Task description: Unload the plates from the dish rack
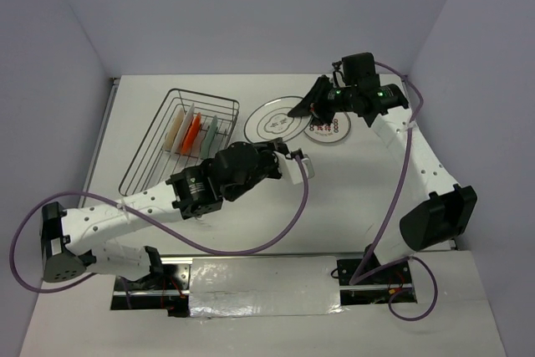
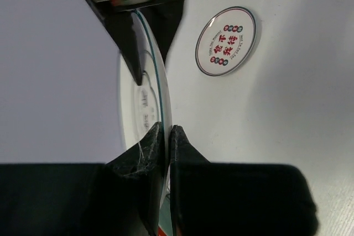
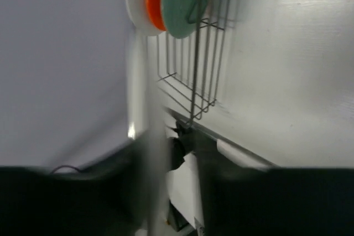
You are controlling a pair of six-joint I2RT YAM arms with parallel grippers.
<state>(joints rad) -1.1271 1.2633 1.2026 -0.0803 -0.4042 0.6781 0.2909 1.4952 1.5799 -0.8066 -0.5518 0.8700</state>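
Progress is partway, by my reading: four plates are left in the dish rack (image 1: 142, 165), one is in hand just right of it, and one is already set down farther right.

The rack holds its four plates upright on edge between the dividers, side by side toward its far end. From the left they are the cream plate (image 1: 174, 133), the white plate, the orange plate (image 1: 192, 131) and the teal plate (image 1: 211, 131). The near half of the rack shows only bare wire.

Just right of the rack, the left gripper (image 2: 167, 136) is pinched tight on the near rim of the ringed plate (image 1: 276, 119), with one finger on each face. At that plate's far rim, away from the rack, the right gripper (image 1: 303, 109) straddles the edge. One finger touches a face, but I cannot tell whether it is really clamped. It looks like a hand-over between the arms.

Farthest right of the rack, beyond the held plate, the plate with red markings (image 1: 328, 127) lies flat on the table (image 1: 359, 198) and nothing touches it. That counts as one unloaded.

Still to do, as I judge it: set the ringed plate down, then lift out the four in the rack.
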